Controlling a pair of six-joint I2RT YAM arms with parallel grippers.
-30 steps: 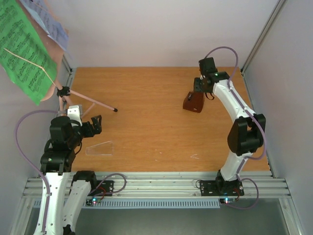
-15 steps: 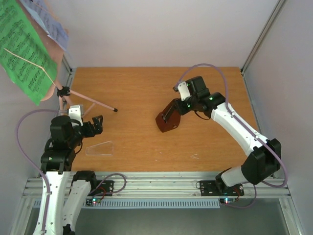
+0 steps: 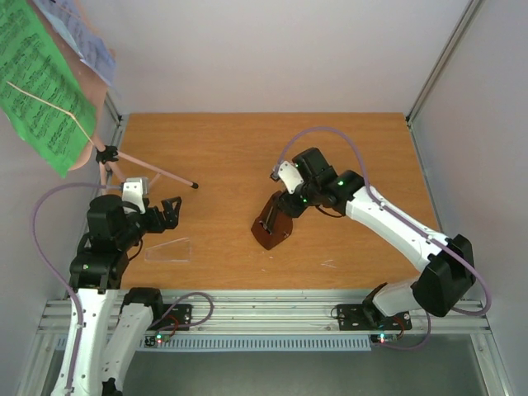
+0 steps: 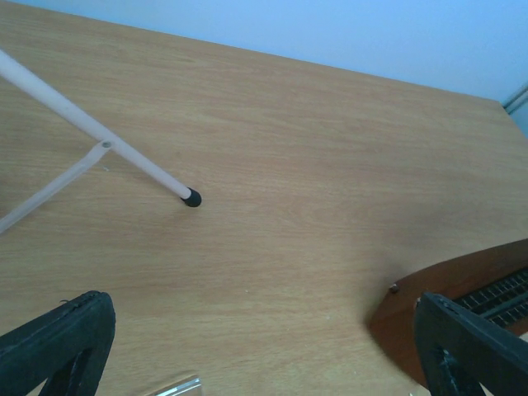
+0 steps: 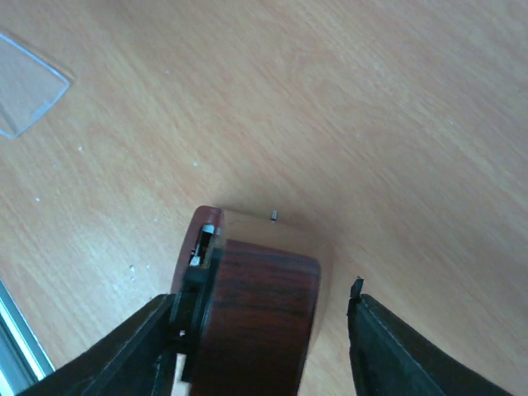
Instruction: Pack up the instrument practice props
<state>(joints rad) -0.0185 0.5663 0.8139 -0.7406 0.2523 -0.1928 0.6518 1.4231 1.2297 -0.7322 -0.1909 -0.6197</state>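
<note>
**Asker:** What stands at the left?

**Describer:** A pink tripod music stand (image 3: pixel 110 162) sits at the far-left corner of the wooden table (image 3: pixel 223 148). One pale leg ends in a black foot on the wood. The stand carries a bright green music sheet (image 3: pixel 41 91) printed with black staves, with a white sheet (image 3: pixel 82 37) behind it. Just in front of the stand, the left gripper (image 3: pixel 167 211) hangs with its jaws spread wide, holding nothing. A clear cover (image 3: pixel 169 249) lies flat beside it.

**Asker:** And the metronome?

**Describer:** The metronome (image 3: pixel 270 224) is a small reddish-brown pyramid with wood grain, resting near the table's middle. The right gripper (image 5: pixel 268 309) straddles it with its jaws parted. One finger (image 5: pixel 177 318) lies against its side, and the other stands just clear.
</note>
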